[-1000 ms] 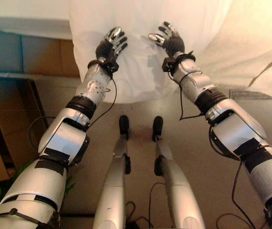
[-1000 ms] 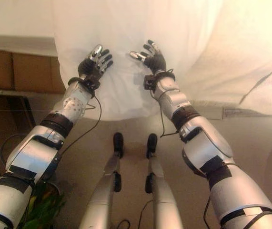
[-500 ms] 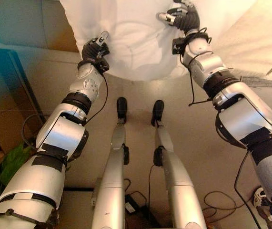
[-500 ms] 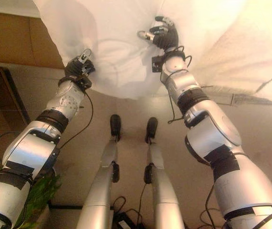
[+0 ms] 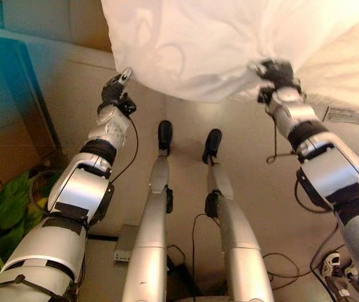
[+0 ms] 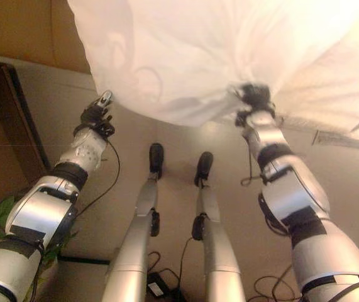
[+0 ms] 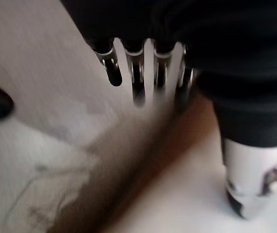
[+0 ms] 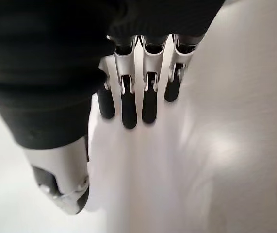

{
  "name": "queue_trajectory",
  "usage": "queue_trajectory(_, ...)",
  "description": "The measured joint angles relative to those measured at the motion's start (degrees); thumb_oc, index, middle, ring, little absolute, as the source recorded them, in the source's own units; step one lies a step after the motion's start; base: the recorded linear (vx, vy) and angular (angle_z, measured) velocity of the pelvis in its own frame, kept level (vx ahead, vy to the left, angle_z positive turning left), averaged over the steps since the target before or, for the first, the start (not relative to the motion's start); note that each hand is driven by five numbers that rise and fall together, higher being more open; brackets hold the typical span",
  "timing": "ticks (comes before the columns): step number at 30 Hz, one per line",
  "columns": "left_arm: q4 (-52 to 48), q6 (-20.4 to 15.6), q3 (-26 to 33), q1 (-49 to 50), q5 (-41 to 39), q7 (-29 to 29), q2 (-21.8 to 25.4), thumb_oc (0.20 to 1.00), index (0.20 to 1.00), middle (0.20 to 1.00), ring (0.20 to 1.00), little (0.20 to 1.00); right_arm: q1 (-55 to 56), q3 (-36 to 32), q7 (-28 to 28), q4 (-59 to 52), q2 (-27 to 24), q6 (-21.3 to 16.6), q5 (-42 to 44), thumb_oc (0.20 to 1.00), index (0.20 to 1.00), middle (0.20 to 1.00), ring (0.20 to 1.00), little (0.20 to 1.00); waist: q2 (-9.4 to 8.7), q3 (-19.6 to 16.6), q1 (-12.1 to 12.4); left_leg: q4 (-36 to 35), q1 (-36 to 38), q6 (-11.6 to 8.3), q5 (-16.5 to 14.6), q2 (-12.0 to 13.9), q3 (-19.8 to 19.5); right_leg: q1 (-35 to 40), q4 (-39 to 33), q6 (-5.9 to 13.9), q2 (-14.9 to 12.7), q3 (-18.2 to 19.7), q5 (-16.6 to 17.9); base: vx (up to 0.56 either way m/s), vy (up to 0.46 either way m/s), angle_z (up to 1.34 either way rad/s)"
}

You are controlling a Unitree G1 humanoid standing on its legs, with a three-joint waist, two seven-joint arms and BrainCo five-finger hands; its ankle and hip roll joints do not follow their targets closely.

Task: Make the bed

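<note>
Right robot hand (image 5: 276, 71) open against white sheet (image 5: 217, 44) edge; left robot hand (image 5: 113, 91) hanging clear beside sheet, fingers relaxed.

A beige floor (image 5: 254, 189) runs under everything here. Off to the left, green leaves of a potted plant (image 5: 6, 211) poke up near the corner, and just beside them stands a brown cardboard box (image 5: 12, 148). A brown panel (image 5: 3, 82) rises behind the box. Lower down, a small grey box-shaped device (image 5: 124, 243) lies flat on the floor.
</note>
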Motion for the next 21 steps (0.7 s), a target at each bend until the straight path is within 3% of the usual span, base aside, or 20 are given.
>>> queue_trajectory(8,-1.09,-1.01,7.43,16.32,0.03,-0.65,1.9,1.0,1.0,1.0,1.0,1.0,25.23,-12.91,0.06,3.84,-1.25,0.01,-0.13,1.0,1.0,1.0,1.0,1.0,0.04,0.1,-1.9,-0.31,5.49,0.13,0.08,-1.03,0.44,1.72,7.49,0.82,-1.65,0.8,-3.72,-0.04,-0.011,0.01)
queue_trajectory(14,-1.27,-1.17,9.32,25.25,2.54,-0.57,0.89,1.0,1.0,1.0,1.0,1.0,34.57,-14.85,0.08,3.16,1.25,-0.76,-1.59,1.0,1.0,1.0,1.0,1.0,0.01,0.11,-1.88,-0.16,11.23,-0.63,-0.56,-0.91,1.65,3.77,14.13,0.09,-2.34,2.36,-7.21,-0.06,0.0,-0.05)
queue_trajectory(18,-3.65,-0.9,9.52,32.45,11.04,-1.8,-1.4,1.0,1.0,1.0,1.0,1.0,38.11,-14.35,1.15,-4.59,5.24,-2.45,-3.32,1.0,1.0,1.0,1.0,1.0,-0.12,0.9,-1.89,0.14,18.2,-0.43,-0.53,-0.39,3.48,9.31,15.69,-0.63,-1.48,3.97,-7.51,-0.05,0.017,-0.17)
queue_trajectory(20,-2.92,-0.67,9.18,36.93,15.5,-2.13,-3.94,1.0,1.0,1.0,1.0,1.0,41.32,-12.76,2.51,-9.09,8.4,-3.53,-4.8,1.0,1.0,1.0,1.0,1.0,-0.16,1.02,-1.91,0.07,25.35,-0.6,-1.72,0.03,4.04,16.24,15.07,-0.82,-0.98,4.71,-8.28,-0.06,0.013,-0.26)
queue_trajectory(21,-3.71,-0.33,6.93,40.32,21.63,-2.06,-4.64,1.0,1.0,1.0,1.0,1.0,43.74,-12.2,3.52,-11.18,9.75,-3.98,-7.14,1.0,1.0,1.0,1.0,1.0,-0.15,1.03,-1.75,-0.16,30.8,-0.88,-2.66,0.39,5.13,21.21,14.33,-1.01,-0.64,5.47,-8.66,-0.06,0.002,-0.34)
